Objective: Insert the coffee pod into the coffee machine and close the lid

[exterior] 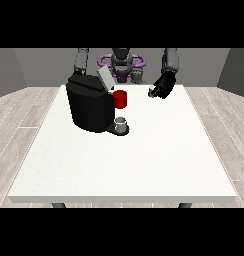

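Front view, read from the view's left: the black coffee machine with its lid raised, a red thing at the machine, and a small grey thing on its base — possibly the pod, not certain. The hand at the view's right hovers well apart from it, fingers curled, holding nothing. The other hand is hidden behind the machine.

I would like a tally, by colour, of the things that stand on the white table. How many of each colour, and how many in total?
Black: 1, the boxy black coffee machine with its grey lid raised.
Red: 1, the red thing at the machine.
Grey: 1, a small grey thing on the machine's base; I cannot tell whether it is the pod.
Total: 3 on the large white table.
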Robot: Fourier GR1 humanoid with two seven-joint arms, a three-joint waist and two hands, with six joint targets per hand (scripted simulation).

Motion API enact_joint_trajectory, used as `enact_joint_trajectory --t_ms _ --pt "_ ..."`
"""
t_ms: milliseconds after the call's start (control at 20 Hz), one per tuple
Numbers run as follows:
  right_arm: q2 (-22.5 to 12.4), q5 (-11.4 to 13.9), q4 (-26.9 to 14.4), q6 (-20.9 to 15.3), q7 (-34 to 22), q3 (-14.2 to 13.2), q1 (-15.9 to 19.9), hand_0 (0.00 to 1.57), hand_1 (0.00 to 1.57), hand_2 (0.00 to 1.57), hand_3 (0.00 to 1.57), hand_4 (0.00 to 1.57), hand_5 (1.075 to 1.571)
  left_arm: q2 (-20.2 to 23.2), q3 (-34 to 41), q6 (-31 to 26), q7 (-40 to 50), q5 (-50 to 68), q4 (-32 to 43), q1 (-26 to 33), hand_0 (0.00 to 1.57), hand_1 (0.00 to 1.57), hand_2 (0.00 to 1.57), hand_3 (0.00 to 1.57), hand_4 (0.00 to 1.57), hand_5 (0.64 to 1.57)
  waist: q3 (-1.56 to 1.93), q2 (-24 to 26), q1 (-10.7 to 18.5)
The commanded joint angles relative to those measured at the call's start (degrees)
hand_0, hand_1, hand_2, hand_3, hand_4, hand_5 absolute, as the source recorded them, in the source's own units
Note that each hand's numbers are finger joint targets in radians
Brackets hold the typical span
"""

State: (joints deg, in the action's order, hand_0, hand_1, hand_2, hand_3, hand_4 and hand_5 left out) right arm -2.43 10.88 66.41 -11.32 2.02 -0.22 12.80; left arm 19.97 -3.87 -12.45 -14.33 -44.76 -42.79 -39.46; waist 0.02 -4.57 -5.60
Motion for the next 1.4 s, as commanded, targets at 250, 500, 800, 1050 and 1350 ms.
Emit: enact_joint_trajectory --t_ms 250,500,800,1050,1350 --pt "0.85 0.32 -3.10 -0.53 0.49 -0.19 0.80 0.00 0.00 0.00 0.00 0.00 1.571 -3.88 0.38 -9.28 5.87 1.43 -4.62 -6.50 1.40 1.40 1.40 1.34 0.60 1.571 -0.01 3.97 0.08" --pt "1.24 -0.64 1.46 2.25 0.99 1.44 2.16 0.00 0.00 0.00 0.00 0.00 1.571 -1.68 3.06 -9.15 6.90 1.04 -2.80 -11.25 1.33 1.33 1.35 1.32 0.59 1.571 -0.02 1.16 -4.77" --pt "-1.23 -1.68 3.75 3.65 -1.10 0.29 3.66 0.00 0.00 0.00 0.00 0.00 1.571 0.96 8.69 -14.94 9.78 5.39 -1.33 -17.99 1.22 1.22 1.27 1.29 0.51 1.571 -0.02 1.36 -6.65" --pt "0.66 -0.80 6.00 2.22 -1.75 1.55 6.87 0.00 0.00 0.00 0.00 0.00 1.571 2.43 10.84 -13.52 14.39 4.80 0.04 -25.30 1.26 1.26 1.29 1.27 0.49 1.571 -0.01 -2.58 -10.22" --pt "-1.40 -0.74 8.22 2.26 -2.44 -0.01 10.94 0.00 0.00 0.00 0.00 0.00 1.571 6.17 11.66 -13.86 11.65 4.24 1.92 -28.56 1.25 1.25 1.30 1.25 0.48 1.571 -0.01 -8.23 -11.32"
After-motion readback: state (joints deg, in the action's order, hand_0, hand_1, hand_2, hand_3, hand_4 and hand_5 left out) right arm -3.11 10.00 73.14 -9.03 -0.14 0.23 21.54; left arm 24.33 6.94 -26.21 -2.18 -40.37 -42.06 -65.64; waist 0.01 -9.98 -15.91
